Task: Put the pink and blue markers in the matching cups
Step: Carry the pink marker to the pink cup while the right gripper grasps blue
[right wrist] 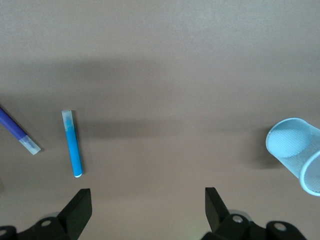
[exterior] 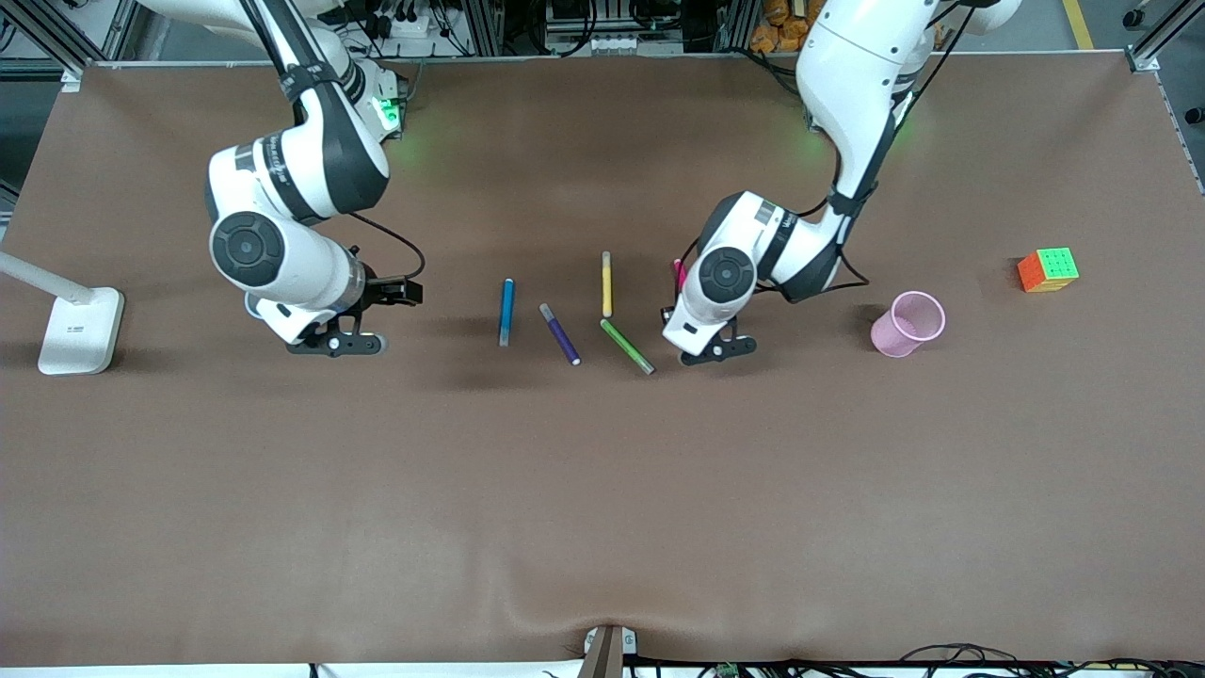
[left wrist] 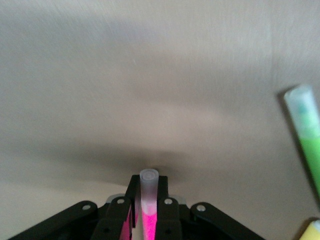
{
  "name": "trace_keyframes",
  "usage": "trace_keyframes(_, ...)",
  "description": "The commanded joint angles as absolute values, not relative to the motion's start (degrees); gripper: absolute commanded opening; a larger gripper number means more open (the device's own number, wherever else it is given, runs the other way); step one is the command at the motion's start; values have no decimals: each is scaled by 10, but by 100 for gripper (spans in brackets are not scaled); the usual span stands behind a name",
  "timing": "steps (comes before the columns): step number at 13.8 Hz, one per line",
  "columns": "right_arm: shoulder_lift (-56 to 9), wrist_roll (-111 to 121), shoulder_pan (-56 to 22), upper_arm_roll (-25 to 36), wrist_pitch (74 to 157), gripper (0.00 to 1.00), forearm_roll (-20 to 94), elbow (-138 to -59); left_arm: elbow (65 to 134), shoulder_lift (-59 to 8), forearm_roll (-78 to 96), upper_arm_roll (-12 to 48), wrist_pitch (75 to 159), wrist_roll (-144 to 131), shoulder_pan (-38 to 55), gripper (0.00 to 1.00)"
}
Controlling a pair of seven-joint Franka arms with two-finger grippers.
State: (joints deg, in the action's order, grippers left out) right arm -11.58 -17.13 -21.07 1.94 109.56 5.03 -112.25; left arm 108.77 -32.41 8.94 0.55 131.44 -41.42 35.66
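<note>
my left gripper (left wrist: 148, 220) is pinching the pink marker (left wrist: 148, 200), both fingers (left wrist: 165, 215) pressed against its barrel with the pale end poking out past the tips. in the front view that gripper (exterior: 680, 311) is low over the table (exterior: 602, 490), just beside the yellow marker (exterior: 607, 282) and the green marker (exterior: 627, 346), and only a sliver of the pink marker (exterior: 677, 274) shows above my wrist. my left arm comes down from its base, bends at the elbow and folds back toward the row of pens. the pink cup (exterior: 907, 324) stands toward my left arm's end of the table, with a colour cube (exterior: 1048, 270) beside it, nearer that end.

my right gripper (right wrist: 145, 210) is spread wide, fingers well apart, hovering over bare table. the blue marker (right wrist: 72, 143) lies flat near it, the purple marker (right wrist: 19, 132) just beside, and the blue cup (right wrist: 297, 152) stands upright. in the front view the right arm is bent low with its gripper (exterior: 362, 311) near the blue marker (exterior: 506, 312). a white lamp base (exterior: 80, 330) sits at that end; lettering on my arms is too small to read.
</note>
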Motion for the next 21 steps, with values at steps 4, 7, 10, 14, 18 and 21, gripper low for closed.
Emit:
trace_keyframes(4,-154,-168,-237,24,1173,100,49,-1123,1095,-248,65,3,1289,-284,258,0)
trace_keyframes(7,-191,-176,-268,24,1230,100,49,-1123,1097,-208,48,0,1265,-227,232,0)
trace_keyframes(10,-235,-178,-294,23,1298,100,51,-1126,1120,-152,-26,3,1241,-215,207,0)
trace_keyframes(14,-269,-217,-338,24,1349,100,54,-1126,1165,-83,-77,4,1244,-146,164,0)
trace_keyframes(18,-292,-217,-357,23,1362,100,54,-1126,1222,-24,-80,5,1268,-69,113,0)
trace_keyframes(21,-311,-217,-362,23,1377,100,54,-1126,1325,37,-121,5,1369,-49,97,0)
